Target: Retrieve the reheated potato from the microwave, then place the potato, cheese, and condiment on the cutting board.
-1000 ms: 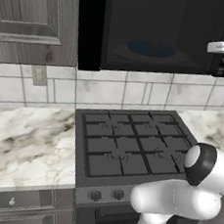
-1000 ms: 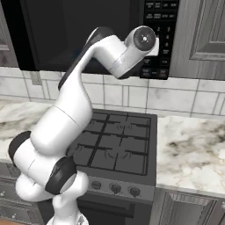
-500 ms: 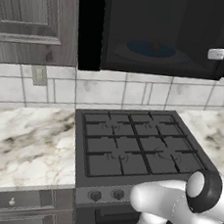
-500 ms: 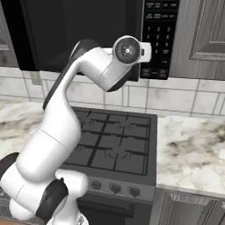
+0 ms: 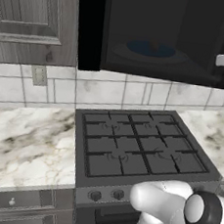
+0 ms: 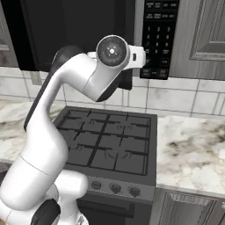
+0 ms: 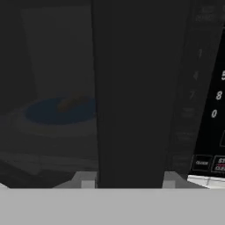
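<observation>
Potato [image 5: 153, 46] on plate [image 5: 141, 48] inside microwave [image 5: 144, 19], above stove [image 5: 139, 149], counter [image 5: 26, 143] to its left.

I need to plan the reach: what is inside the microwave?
Inside the microwave a blue plate carries a small brownish lump, probably the potato. The half-open door hides the cavity's right part in the hand view.

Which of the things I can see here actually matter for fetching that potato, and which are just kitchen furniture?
Part of the job:
microwave
potato on the blue plate

Just there:
gas stove
marble counter
wall cabinet
wall outlet
</observation>
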Robot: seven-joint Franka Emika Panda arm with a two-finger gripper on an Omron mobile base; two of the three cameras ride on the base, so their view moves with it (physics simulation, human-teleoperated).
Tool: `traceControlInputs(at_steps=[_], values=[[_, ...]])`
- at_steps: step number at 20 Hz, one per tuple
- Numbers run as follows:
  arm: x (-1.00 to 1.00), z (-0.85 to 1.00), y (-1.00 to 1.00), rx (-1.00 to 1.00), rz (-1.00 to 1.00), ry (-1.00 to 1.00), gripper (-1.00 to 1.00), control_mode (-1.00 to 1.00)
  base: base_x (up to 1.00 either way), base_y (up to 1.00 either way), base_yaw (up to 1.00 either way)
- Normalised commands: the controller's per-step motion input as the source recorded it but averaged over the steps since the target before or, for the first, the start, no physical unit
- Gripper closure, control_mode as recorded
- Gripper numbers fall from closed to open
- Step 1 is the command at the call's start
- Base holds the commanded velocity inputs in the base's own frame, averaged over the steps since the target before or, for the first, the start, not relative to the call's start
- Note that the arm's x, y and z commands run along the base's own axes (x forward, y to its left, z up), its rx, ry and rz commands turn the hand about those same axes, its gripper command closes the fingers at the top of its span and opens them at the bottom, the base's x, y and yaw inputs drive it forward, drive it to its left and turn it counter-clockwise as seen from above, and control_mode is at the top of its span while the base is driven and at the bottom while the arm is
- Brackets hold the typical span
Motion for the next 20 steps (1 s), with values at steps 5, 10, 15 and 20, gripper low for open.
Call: traceControlInputs(at_steps=[5,10,15,20], values=[[-0.77,0.12,0.19,0.00,-0.08,0.05,1.00,-1.00,0.00,0.00,0.00],[-0.76,0.05,0.31,0.00,-0.16,0.00,1.00,-1.00,0.00,0.00,0.00],[-0.73,0.10,0.29,0.00,-0.16,0.00,1.00,-1.00,0.00,0.00,0.00],[-0.65,0.16,0.25,0.00,-0.13,0.01,1.00,-1.00,0.00,0.00,0.00]])
